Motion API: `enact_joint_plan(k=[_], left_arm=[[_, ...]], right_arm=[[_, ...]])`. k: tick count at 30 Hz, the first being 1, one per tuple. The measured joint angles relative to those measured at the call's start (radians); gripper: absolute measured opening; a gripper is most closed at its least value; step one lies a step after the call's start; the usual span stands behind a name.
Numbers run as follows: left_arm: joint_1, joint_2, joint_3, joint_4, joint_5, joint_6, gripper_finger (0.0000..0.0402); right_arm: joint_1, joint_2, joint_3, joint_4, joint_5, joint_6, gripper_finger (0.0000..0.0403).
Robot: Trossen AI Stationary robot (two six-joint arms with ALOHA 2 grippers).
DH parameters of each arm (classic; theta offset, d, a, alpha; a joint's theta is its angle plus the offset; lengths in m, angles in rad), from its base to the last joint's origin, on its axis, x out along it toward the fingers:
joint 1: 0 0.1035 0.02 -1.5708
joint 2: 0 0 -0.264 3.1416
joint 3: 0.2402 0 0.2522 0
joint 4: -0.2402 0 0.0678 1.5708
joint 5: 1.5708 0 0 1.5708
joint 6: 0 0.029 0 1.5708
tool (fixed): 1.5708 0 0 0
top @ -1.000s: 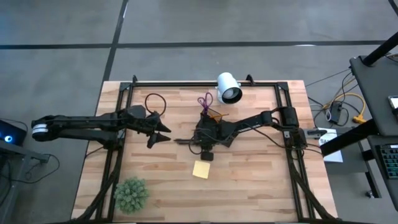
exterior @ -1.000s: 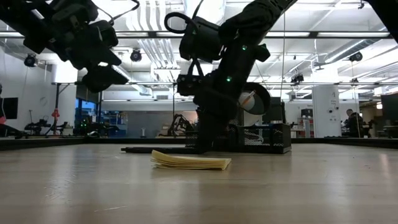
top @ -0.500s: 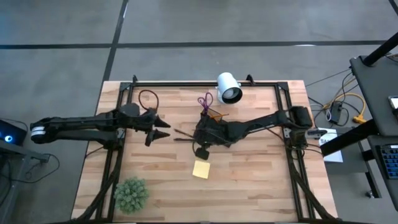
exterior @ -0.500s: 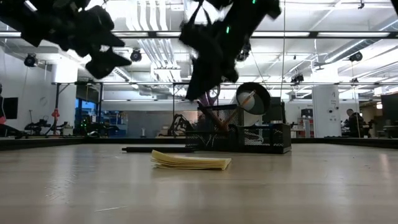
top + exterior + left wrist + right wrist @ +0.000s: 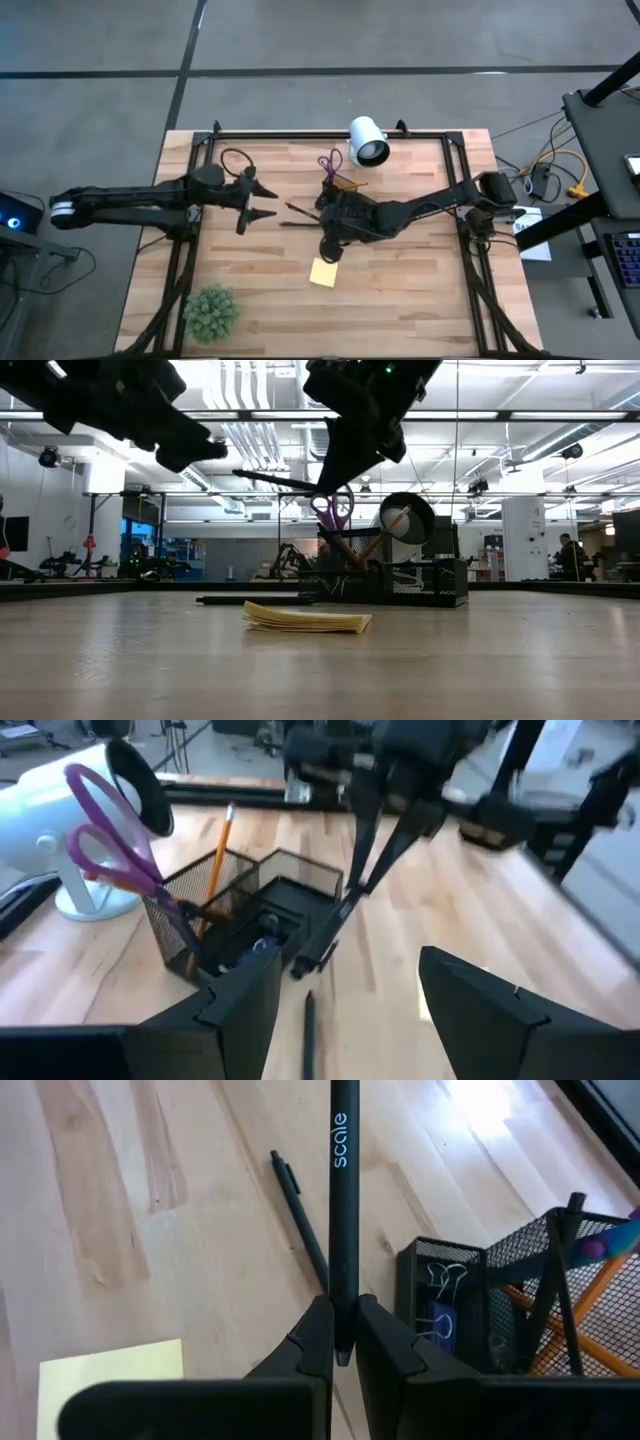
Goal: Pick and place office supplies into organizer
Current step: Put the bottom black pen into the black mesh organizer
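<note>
My right gripper (image 5: 343,1322) has come up off the table since a second ago, when it was pressed down low beside the organizer (image 5: 343,190). Its fingers are now clamped on a slim black pen (image 5: 344,1180), which sticks out ahead of them roughly level, clear of the wood. A second black pen (image 5: 300,1210) lies on the table beneath the raised one.

The mesh organizer stands just beside the gripper, a little beyond it. It already holds the purple-handled scissors (image 5: 331,162) and an orange pencil (image 5: 222,845), with small clips (image 5: 437,1315) in its front compartment. The yellow sticky-note pad (image 5: 323,272) lies flat on the table near the gripper, on the side away from the organizer.

My left gripper (image 5: 268,203) hangs well apart from all this, fingers spread and empty.

I judge the grasp succeeded. What remains for this pen is tipping it upright and carrying it over a compartment.
</note>
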Motion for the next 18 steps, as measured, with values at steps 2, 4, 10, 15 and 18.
enact_joint_plan(k=[2, 4, 10, 15, 18], left_arm=[[0.000, 0.028, 0.011, -0.002, 0.000, 0.050, 0.0223], [0.000, 0.057, 0.023, 0.005, 0.003, 0.096, 0.0223], [0.000, 0.186, 0.049, 0.053, 0.043, 0.187, 0.0223], [0.000, 0.287, 0.107, 0.055, 0.043, 0.224, 0.0223], [0.000, 0.335, 0.141, 0.054, 0.044, 0.242, 0.0223]], right_arm=[[0.004, 0.000, 0.000, 0.002, 0.004, 0.000, 0.0013], [0.007, 0.000, 0.001, 0.002, 0.008, -0.001, 0.0013], [0.008, 0.000, 0.001, 0.002, 0.020, -0.022, 0.0013], [0.008, 0.000, 0.001, 0.002, 0.019, -0.042, 0.0013], [0.008, 0.000, 0.001, 0.002, 0.019, -0.043, 0.0013]])
